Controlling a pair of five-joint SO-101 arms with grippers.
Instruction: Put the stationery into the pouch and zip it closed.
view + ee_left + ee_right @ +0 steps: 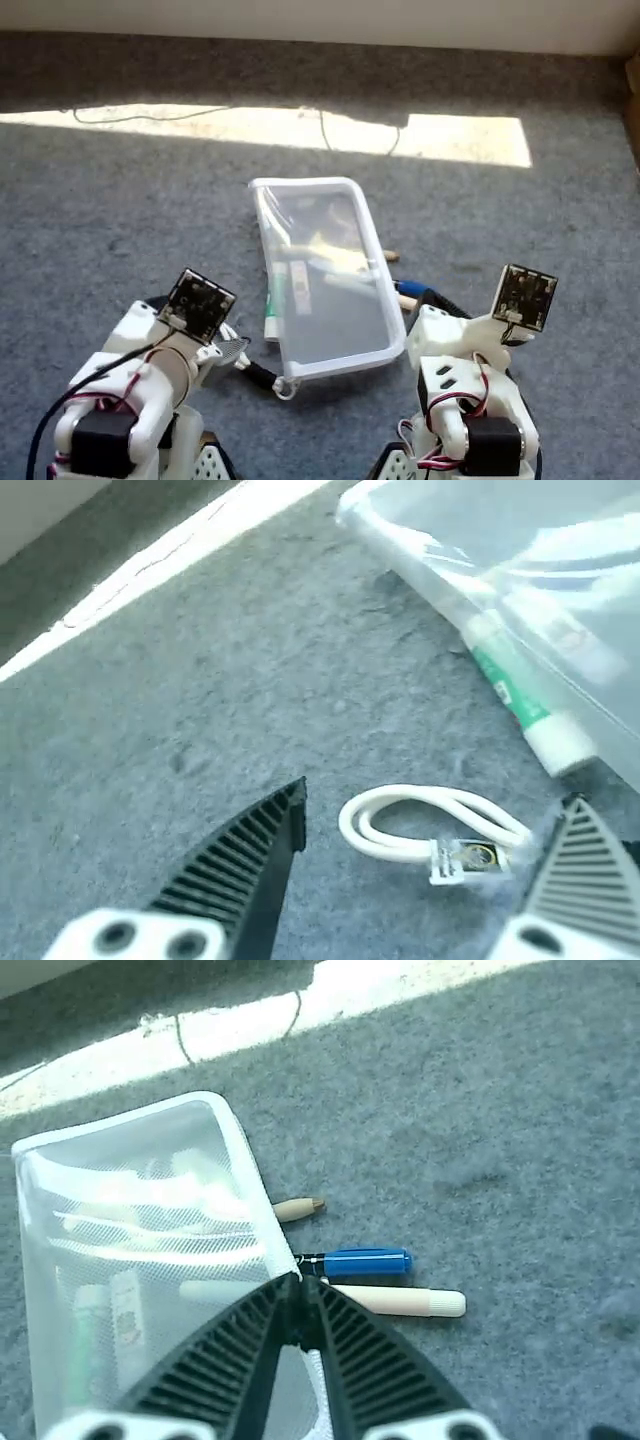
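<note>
Packing step not finished. Pouch [325, 285] lay mid-carpet [120, 220]; blue pen [365, 1261], cream pen [400, 1302] and pencil stub [298, 1208] at its 3 o'clock edge. Right gripper [300, 1285] fingers pressed together there. Left gripper [435, 798] fingers wide around zip cord [455, 858], at pouch's 7 o'clock corner. Next move likely called for pens pushed fully inside before zipping.

Twin white plastic arms with black motors and bare wiring.
The left arm [150, 375] and right arm [450, 375] wear white shells over black motor blocks [100, 440]; near each square black camera board [201, 304], red, white and black wires [483, 385] loop out. The left hand [437, 795] and right hand [300, 1285] have black ribbed triangular fingers [245, 855] on white, screw-holed bases [140, 935].
</note>
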